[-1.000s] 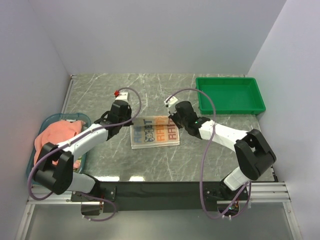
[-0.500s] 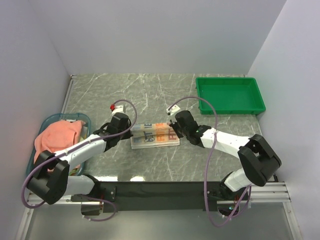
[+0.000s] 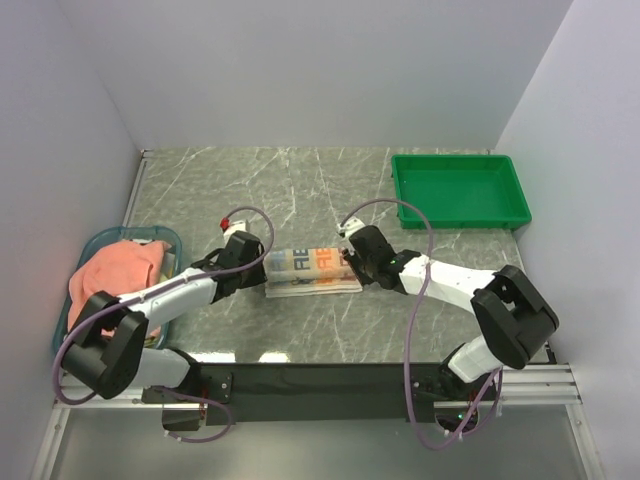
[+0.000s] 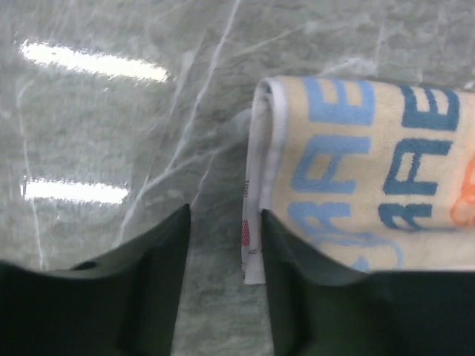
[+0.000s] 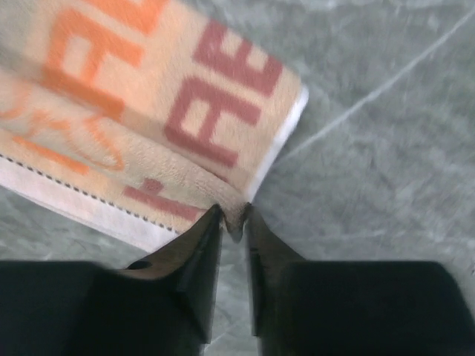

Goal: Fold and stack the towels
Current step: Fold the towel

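Note:
A cream towel (image 3: 312,270) with coloured letters lies folded into a narrow strip on the marble table between my two grippers. My left gripper (image 3: 262,268) sits low at its left end, open. In the left wrist view the towel (image 4: 371,170) lies under the right finger, and its white label (image 4: 252,252) hangs in the gap of the left gripper (image 4: 226,222). My right gripper (image 3: 350,268) is at the right end. In the right wrist view the jaws of the right gripper (image 5: 234,219) stand a little apart, with a corner of the towel (image 5: 148,96) still between the tips. A salmon-pink towel (image 3: 115,268) is heaped in the basket.
A blue basket (image 3: 150,232) stands at the table's left edge beside the left arm. A green plastic tray (image 3: 460,222) sits at the back right. White walls close in the table on three sides.
Both grippers carried the towel's far edge towards me and down, folding it into a narrower strip. Both sets of jaws have since parted.

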